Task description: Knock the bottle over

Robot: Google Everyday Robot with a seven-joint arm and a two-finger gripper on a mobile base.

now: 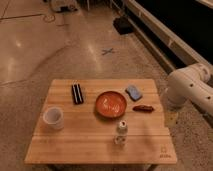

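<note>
Sweeping the claw (pixel 171 119) (cannot tell its state) from beside the bench (pixel 85 142) high into the bottle (pixel 121 128) should topple it.

My gripper (pixel 171 118) hangs just off the right edge of the table (pixel 80 142). Bare boards run from there to the bottle (pixel 121 128); the brown packet (pixel 143 108) and red plate (pixel 110 104) sit farther back, the cup (pixel 53 117) far left.

one high view looks down over the table (pixel 90 136); the tool (pixel 171 119) beside its right edge.
</note>
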